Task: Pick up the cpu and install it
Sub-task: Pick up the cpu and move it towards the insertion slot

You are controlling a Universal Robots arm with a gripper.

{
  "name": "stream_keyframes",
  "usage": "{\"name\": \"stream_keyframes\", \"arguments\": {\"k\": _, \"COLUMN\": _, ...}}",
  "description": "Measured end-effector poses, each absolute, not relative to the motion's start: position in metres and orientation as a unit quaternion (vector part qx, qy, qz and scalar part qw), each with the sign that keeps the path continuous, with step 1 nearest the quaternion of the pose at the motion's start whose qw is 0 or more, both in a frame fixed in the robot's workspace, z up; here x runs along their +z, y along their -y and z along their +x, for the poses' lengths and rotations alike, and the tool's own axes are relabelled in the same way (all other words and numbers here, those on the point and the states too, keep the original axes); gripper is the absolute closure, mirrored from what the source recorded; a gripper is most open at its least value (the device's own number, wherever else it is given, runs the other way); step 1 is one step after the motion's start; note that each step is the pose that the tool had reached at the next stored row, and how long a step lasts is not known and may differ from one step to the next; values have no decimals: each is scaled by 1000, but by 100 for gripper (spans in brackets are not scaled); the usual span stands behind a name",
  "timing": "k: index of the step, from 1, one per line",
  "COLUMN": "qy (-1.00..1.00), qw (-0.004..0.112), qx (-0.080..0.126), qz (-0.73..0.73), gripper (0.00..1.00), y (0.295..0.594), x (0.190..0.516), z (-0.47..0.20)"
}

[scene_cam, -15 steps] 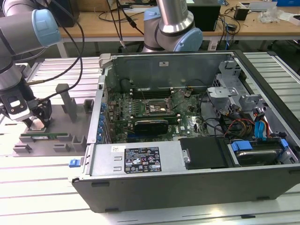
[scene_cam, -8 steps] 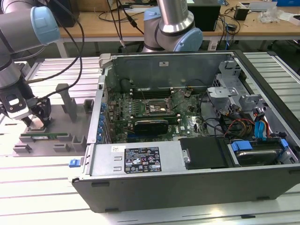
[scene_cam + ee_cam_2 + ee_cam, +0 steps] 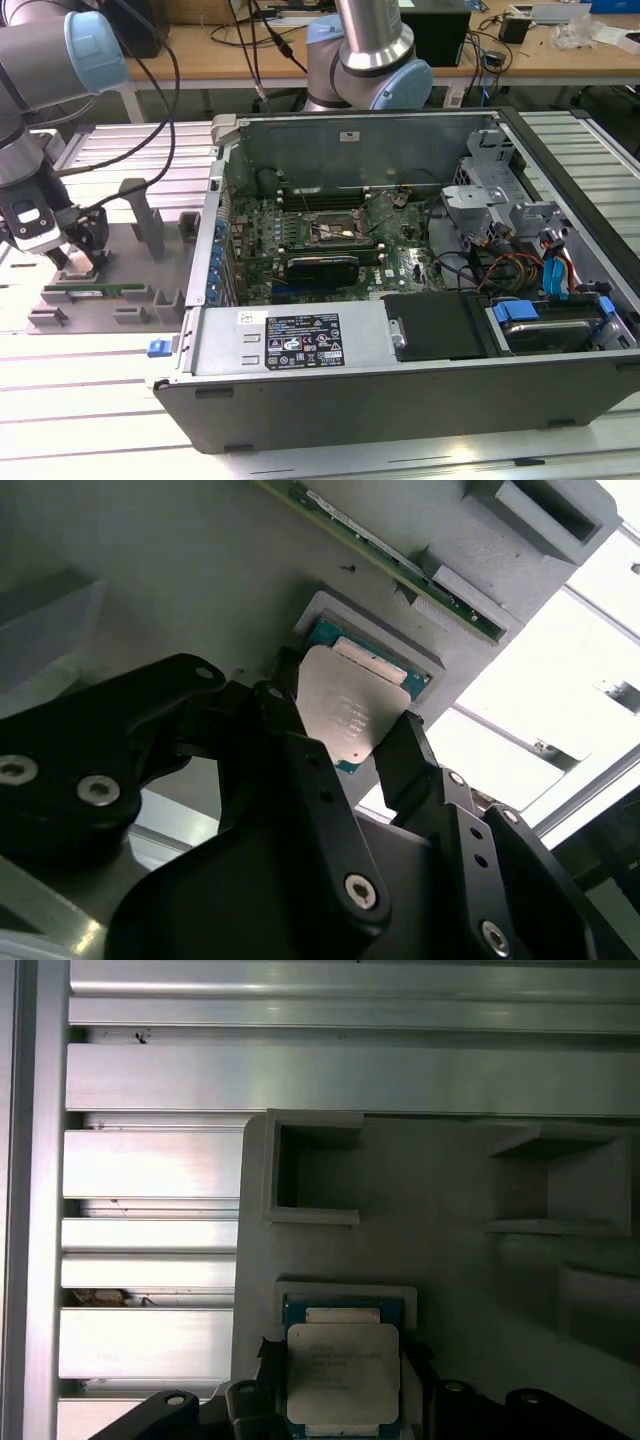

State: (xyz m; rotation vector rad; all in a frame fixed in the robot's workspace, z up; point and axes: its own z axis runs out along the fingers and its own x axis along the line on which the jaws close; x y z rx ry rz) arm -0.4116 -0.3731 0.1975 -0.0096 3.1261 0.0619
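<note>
**Grasp stage: cpu pinched in its nest, not yet raised**

The gripper (image 3: pixel 345 720) stands low over the grey fixture tray (image 3: pixel 440 1190). Its two black fingers (image 3: pixel 300 750) are set against the cpu (image 3: pixel 345 705) from opposite sides. In both wrist views the silver lid lies squarely between the fingertips and no gap shows at either edge. This is judged a pinch across the chip's width, though how firm it is cannot be told.

The cpu sits flat in its pale nest (image 3: pixel 345 1288), its green rim level inside the pocket walls. By the look of it, it is not yet lifted.

Beyond the nest, clear of both fingers, the memory stick (image 3: pixel 385 560) lies in its own slot.

In the exterior view the open computer case (image 3: pixel 400 330) lies well apart from the fingers, off to the exterior view's right. The socket frame (image 3: pixel 335 230) sits mid-board inside it.

Step in hand, as judged: the pick-up half of the task, at the moment of grasp. Nothing of the install has begun.

What a lift from here would call for:
- a straight rise out of the nest, with no tilt, so the green rim does not catch the pocket walls
- even pressure from both fingers — a thin flat chip held by its edges could cock or slip if one side bites first
- the chip kept level and its orientation unchanged while held, since the socket will presumably accept it one way only
</note>
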Motion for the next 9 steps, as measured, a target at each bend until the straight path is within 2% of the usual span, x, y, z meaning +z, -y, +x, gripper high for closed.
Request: {"name": "stream_keyframes", "arguments": {"k": 9, "qy": -1000, "qw": 7, "qx": 20, "qz": -3, "gripper": 45, "y": 373, "x": 214, "z": -412}}
